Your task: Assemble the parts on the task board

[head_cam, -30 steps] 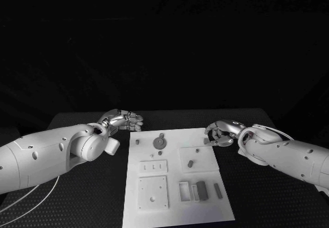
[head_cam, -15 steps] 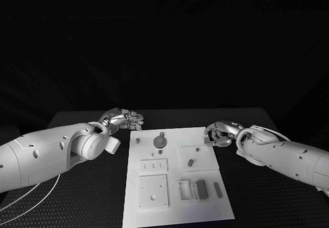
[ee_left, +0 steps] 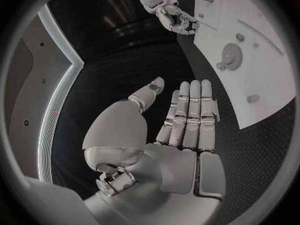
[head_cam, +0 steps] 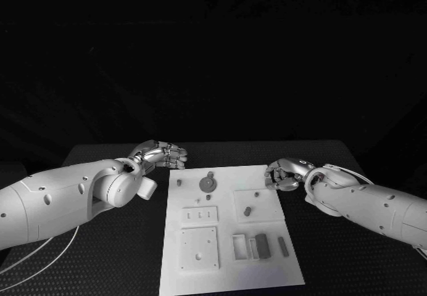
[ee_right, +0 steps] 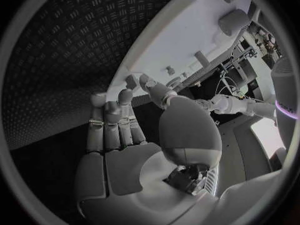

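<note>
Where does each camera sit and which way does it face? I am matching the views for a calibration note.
Head view: on the robot's head, looking down at the task board; both white arms enter, left hand and right hand at the board's far corners.
Left wrist view: behind the left hand, facing across the table to the board; the right hand shows too.
Right wrist view: behind the right hand, facing the board.
Shared: all three show the board.
</note>
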Available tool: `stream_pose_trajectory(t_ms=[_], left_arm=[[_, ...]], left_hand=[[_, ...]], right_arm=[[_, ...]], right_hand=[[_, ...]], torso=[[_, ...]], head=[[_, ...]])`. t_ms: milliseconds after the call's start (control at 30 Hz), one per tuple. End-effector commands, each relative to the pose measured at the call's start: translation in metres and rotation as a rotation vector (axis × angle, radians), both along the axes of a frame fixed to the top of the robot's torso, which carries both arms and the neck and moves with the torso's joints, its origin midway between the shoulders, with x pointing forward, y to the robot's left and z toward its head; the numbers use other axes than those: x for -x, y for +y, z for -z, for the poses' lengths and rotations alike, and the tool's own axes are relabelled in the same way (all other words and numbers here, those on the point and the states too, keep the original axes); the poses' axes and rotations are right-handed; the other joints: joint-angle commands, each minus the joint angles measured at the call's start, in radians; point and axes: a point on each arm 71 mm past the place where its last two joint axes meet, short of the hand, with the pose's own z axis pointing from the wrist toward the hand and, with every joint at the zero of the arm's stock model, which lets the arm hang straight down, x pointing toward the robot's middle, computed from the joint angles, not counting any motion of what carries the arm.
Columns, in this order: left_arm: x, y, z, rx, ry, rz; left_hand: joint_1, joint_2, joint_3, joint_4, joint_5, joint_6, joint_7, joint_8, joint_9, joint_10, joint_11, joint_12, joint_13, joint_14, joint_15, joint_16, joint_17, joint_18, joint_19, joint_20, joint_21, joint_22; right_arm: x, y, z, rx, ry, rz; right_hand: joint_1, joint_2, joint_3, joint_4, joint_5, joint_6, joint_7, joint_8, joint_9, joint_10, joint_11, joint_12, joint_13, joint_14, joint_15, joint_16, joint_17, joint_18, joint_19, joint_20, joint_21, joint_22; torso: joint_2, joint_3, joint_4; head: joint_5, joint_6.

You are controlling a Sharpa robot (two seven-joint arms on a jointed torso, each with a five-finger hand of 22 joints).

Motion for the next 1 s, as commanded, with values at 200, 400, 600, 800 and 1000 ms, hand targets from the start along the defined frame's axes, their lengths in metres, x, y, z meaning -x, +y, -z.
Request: stream_pose_trajectory(t_ms=[200,400,600,800,1000], left_arm=[[0.0006,-0.0023,-0.0012,0.009,-0.007,0.020],[0.0007,-0.0024,-0.0012,0.009,-0.006,0.021],[0.0010,-0.0025,-0.0011,0.009,-0.004,0.022],[0.0013,-0.0025,-0.0012,0.009,-0.004,0.022],[0.0015,-0.0024,-0.0013,0.010,-0.004,0.023]], left_hand=[[-0.010,0.005,-0.007,0.001,0.003,-0.004,0.002,-0.007,-0.001,-0.004,0.005,-0.002,0.001,-0.002,0.003,-0.005,0.001,0.004,-0.008,-0.002,-0.005,0.001],[-0.010,0.005,-0.008,0.001,0.003,-0.004,0.002,-0.007,-0.001,-0.004,0.005,-0.003,0.001,-0.002,0.004,-0.006,0.002,0.004,-0.008,-0.002,-0.005,0.002],[-0.010,0.005,-0.008,0.002,0.003,-0.005,0.002,-0.007,-0.001,-0.004,0.005,-0.003,0.002,-0.002,0.004,-0.006,0.002,0.005,-0.008,-0.001,-0.005,0.002],[-0.010,0.005,-0.008,0.002,0.003,-0.005,0.002,-0.007,-0.001,-0.004,0.005,-0.003,0.002,-0.002,0.004,-0.007,0.003,0.005,-0.008,-0.001,-0.006,0.002],[-0.010,0.005,-0.008,0.002,0.003,-0.005,0.002,-0.008,-0.001,-0.004,0.005,-0.004,0.002,-0.002,0.004,-0.007,0.003,0.005,-0.008,-0.001,-0.006,0.002]], right_arm=[[0.0011,-0.0013,0.0064,0.002,0.010,0.016],[0.0014,-0.0005,0.0078,0.003,0.010,0.016],[0.0013,0.0001,0.0080,0.003,0.008,0.016],[0.0011,0.0007,0.0087,0.003,0.007,0.017],[0.0010,0.0007,0.0087,0.003,0.000,0.016]], right_hand=[[-0.007,0.021,-0.007,-0.010,0.004,0.095,0.009,0.026,0.013,0.009,-0.024,0.011,-0.005,0.007,-0.023,0.009,0.001,0.012,0.016,-0.009,0.010,0.018],[-0.011,0.028,-0.007,-0.013,0.004,0.117,0.001,0.037,0.019,0.014,-0.032,0.012,-0.009,0.012,-0.030,0.011,0.001,0.012,0.020,-0.012,0.013,0.017],[-0.013,0.029,-0.008,-0.013,0.004,0.120,0.000,0.038,0.020,0.016,-0.033,0.013,-0.009,0.013,-0.032,0.011,0.001,0.012,0.021,-0.013,0.013,0.017],[-0.014,0.036,-0.006,-0.014,0.004,0.126,-0.003,0.040,0.021,0.018,-0.035,0.013,-0.011,0.014,-0.033,0.011,0.001,0.012,0.023,-0.014,0.014,0.017],[-0.009,0.074,0.001,-0.019,0.004,0.150,-0.011,0.052,0.029,0.023,-0.042,0.015,-0.014,0.017,-0.039,0.013,0.002,0.012,0.024,-0.017,0.016,0.017]], torso=[[-0.001,0.0001,0.0001],[0.000,0.0003,-0.0007],[0.000,0.0004,-0.0009],[0.000,0.0002,0.0001],[0.000,0.0001,0.0001]], head=[[0.001,-0.005],[0.001,-0.006],[-0.001,-0.006],[-0.001,-0.007],[0.000,-0.008]])
